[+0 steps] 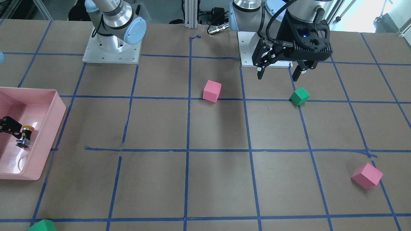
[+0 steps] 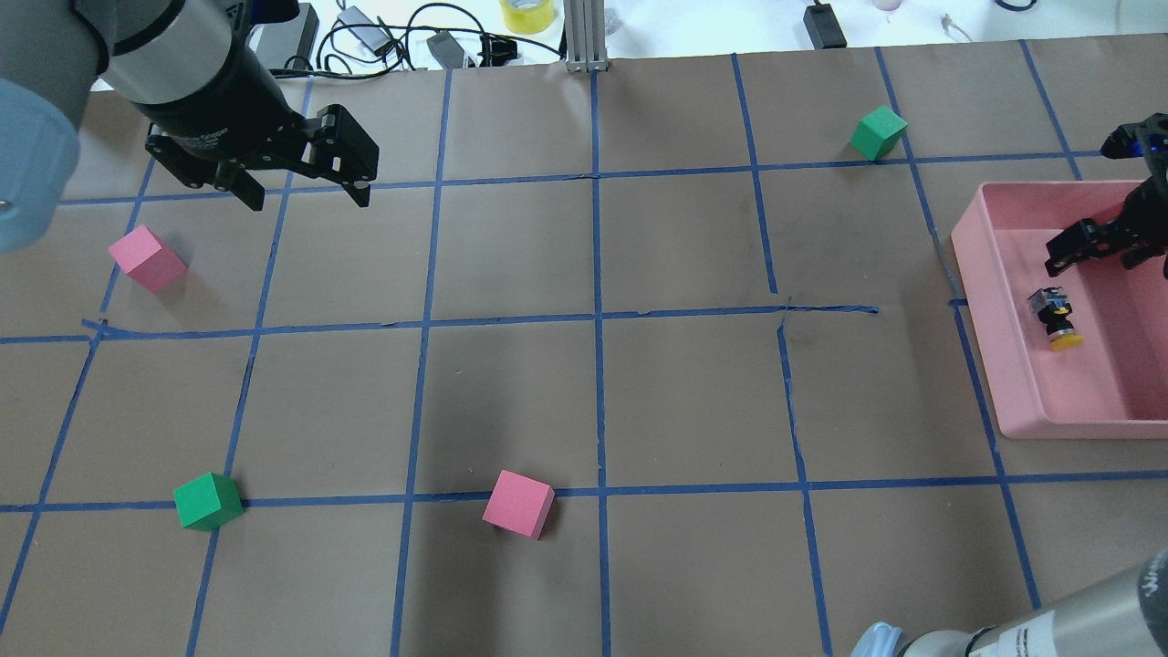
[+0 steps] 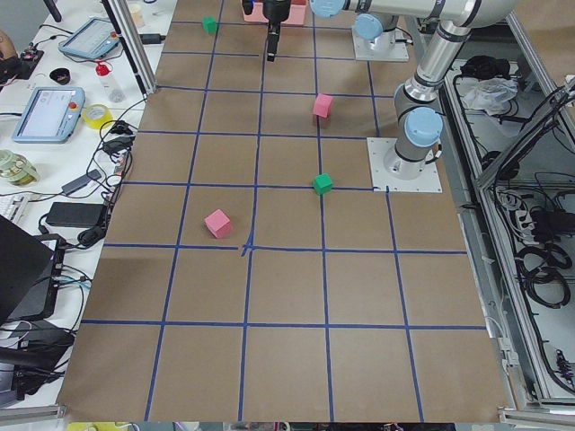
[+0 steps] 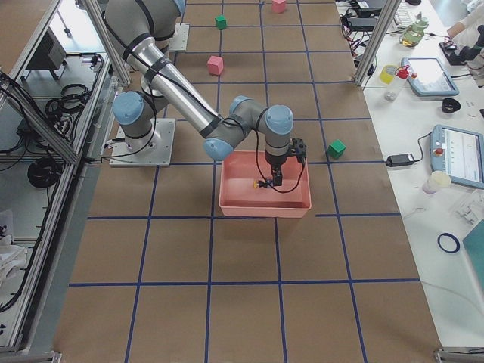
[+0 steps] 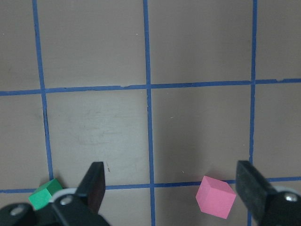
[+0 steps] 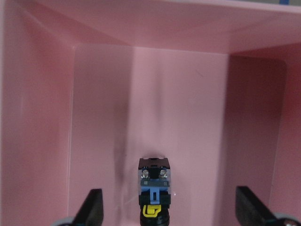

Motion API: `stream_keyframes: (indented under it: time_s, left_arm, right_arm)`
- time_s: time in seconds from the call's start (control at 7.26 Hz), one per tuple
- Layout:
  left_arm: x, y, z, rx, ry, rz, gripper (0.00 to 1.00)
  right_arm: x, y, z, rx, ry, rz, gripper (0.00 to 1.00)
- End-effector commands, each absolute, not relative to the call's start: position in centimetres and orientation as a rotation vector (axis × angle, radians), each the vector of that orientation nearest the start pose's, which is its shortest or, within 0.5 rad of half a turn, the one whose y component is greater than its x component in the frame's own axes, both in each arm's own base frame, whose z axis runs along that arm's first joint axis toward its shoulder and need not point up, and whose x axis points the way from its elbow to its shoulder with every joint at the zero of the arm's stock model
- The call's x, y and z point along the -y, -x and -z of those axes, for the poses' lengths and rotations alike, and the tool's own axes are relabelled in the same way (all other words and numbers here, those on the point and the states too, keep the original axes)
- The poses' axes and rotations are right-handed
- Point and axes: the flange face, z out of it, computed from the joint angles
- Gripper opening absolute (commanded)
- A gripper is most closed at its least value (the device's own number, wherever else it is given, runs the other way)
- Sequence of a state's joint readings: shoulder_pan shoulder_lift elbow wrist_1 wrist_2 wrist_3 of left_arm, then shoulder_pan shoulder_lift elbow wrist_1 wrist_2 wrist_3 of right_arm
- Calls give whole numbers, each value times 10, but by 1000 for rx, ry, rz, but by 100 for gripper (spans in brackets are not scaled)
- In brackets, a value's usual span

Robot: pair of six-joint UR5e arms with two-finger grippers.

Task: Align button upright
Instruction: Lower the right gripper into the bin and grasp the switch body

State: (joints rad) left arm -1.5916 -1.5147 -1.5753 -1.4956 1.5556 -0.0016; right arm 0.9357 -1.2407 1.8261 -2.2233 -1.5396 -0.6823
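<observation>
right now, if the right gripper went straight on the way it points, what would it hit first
Likely the yellow-capped push-button, lying between the open fingers of the right gripper; past it, the floor of the pink plastic tray. Depth is unclear.

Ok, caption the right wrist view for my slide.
Open right gripper frames the button, lying on its side in the pink tray.

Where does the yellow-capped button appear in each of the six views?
Exterior front-facing: button far left.
Overhead exterior: button far right.
Exterior left: too small to tell.
Exterior right: button near centre.
Left wrist: not in it.
Right wrist: button bottom centre.
Shared landmark: the pink tray holding it.
</observation>
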Motion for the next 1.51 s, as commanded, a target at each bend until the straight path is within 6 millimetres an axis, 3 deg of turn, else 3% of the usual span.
stream_keyframes:
  time_s: [0.0,0.69,1.38]
  left_arm:
    - [476,144,-521,-3150,-30,203,100]
    - [478,139,-521,-3151,-14,201,100]
    - [478,138,-521,-3151,-11,201,100]
  right_arm:
    - [543,232,-244,-3149,89,112,100]
    - [543,237,-235,-3144,112,101,99]
    - [535,230,-203,-3120,106,67,99]
